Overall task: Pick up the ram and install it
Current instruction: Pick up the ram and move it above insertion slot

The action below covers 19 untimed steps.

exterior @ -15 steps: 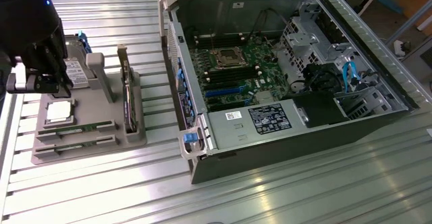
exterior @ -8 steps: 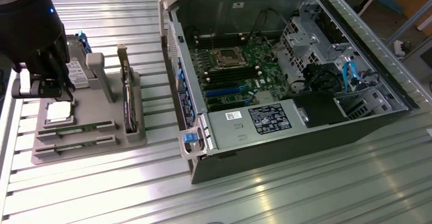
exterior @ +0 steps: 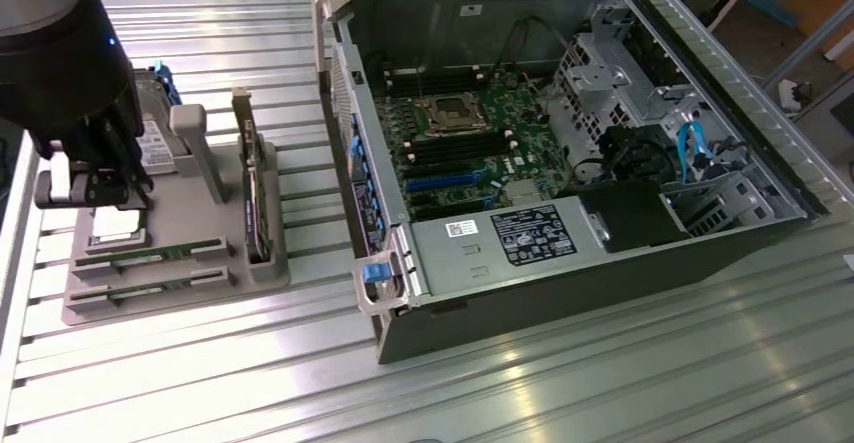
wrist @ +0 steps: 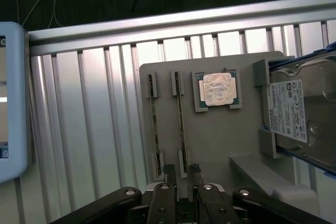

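Over the flat grey plastic parts holder (wrist: pixel 220 145) on the ribbed aluminium table (wrist: pixel 94 129), my gripper (wrist: pixel 182 170) hangs with its two dark fingers partly apart and nothing between them. The ram I am after, a long thin green circuit-board stick (wrist: pixel 181 124) standing on edge in its slot, lies in line with the gap between my fingertips. Its twin stick (wrist: pixel 153 124) stands in the parallel slot just beside it, on the side away from the square silver processor chip (wrist: pixel 217 88).

As I judge it, the step in hand is the grasp. My tips sit roughly over the middle of the stick, not at one end, and a pinch at the end would likely tilt it in the slot. I would stay centred along its length and keep my pads flat to the board's faces. I would close on the bare upper edge and not on the chips. I still stand some way above it.

Room is tight sideways: the outer finger has to go down into the narrow lane between the two sticks, so any drift would nudge the twin. The processor chip is close on the other side. The silver hard drive with a white label (wrist: pixel 299 114) is well apart. Straight up is free. The open black computer case (exterior: pixel 534 308) lies well off toward the exterior view's right, and the tall upright expansion card (exterior: pixel 247 183) stands between it and the holder's sticks.
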### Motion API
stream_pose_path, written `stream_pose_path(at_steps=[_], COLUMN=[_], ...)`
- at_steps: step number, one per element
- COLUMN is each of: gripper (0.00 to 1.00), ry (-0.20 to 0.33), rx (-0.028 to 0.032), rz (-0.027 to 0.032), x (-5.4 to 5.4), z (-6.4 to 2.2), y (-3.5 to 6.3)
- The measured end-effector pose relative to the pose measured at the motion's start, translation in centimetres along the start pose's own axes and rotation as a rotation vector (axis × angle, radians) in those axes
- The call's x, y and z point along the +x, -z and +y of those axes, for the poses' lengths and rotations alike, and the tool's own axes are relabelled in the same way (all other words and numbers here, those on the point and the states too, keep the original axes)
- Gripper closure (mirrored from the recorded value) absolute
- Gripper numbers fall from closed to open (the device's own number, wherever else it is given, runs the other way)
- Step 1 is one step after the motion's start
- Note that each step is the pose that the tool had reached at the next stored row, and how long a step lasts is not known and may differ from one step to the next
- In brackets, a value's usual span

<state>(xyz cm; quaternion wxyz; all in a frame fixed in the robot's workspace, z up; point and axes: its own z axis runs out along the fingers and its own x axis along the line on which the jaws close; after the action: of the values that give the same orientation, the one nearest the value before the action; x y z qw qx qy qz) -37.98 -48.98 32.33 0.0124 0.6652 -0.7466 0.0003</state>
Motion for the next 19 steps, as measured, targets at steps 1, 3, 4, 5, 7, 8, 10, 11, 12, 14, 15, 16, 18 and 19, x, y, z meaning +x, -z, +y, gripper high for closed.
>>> stream_pose_path(at_steps=[1,3,4,5,7,8,10,11,12,14,15,16,18,19], gripper=[0.77,0.77,0.77,0.77,0.77,0.77,0.77,0.77,0.77,0.77,0.77,0.77,0.77,0.77], ry=[0.000,0.000,0.000,0.000,0.000,0.000,0.000,0.000,0.000,0.000,0.000,0.000,0.000,0.000], rx=[0.0000,0.0000,0.0000,0.0000,0.0000,-0.0001,0.0000,0.0001,0.0000,-0.0001,-0.0001,0.0000,0.0000,-0.0001], rz=[0.0001,0.0000,0.0000,0.0000,0.0000,0.0001,0.0000,0.0000,0.0000,0.0001,0.0001,0.0000,0.0001,0.0001], x=[0.0,0.1,0.1,0.1,0.2,0.2,0.2,0.2,0.2,0.3,0.3,0.3,0.4,0.4], z=[0.00,-0.02,-0.02,-0.03,-0.04,-0.04,-0.05,-0.05,-0.06,-0.07,-0.08,-0.08,-0.09,-0.09], y=[-0.14,-0.43,-0.57,-0.72,-1.00,-1.15,-1.42,-1.56,-1.69,-2.22,-2.36,-2.48,-2.73,-2.90])
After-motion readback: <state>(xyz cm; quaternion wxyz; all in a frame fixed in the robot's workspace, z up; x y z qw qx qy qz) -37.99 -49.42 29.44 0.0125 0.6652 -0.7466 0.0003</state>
